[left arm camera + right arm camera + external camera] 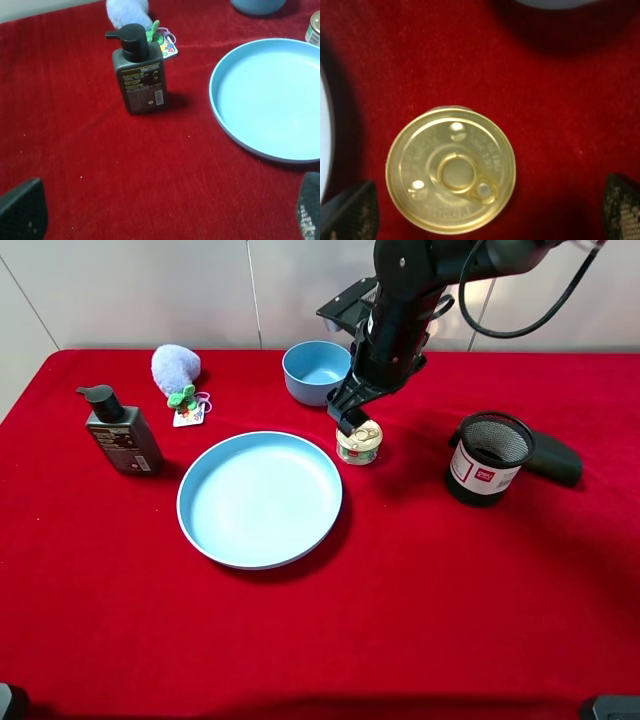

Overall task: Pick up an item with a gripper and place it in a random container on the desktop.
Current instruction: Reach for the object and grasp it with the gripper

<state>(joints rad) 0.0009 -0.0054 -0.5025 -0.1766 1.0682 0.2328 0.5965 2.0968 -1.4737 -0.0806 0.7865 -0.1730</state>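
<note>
bench: red cloth.
plate: centre-left.
mesh cup: right of centre, upright.
right pincer: spread wide, empty, above the can; should descend squarely, straddle its sides, close low.
tin can: centre frame, beside the plate's upper-right rim.

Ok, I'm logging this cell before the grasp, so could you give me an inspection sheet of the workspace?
Surface: red cloth desktop, flat; no spills seen.
Job's things: tin can upright on the cloth; mesh cup upright, apart from it, on the right arm's side.
Clutter: blue plate beside the can, blue bowl, pump bottle, plush toy, dark object behind the cup.
Grippers: right gripper open, fingers flanking the can; left gripper open over bare cloth.
Cables: black cable looping off the right arm.
Surroundings: pale wall panels.
</note>
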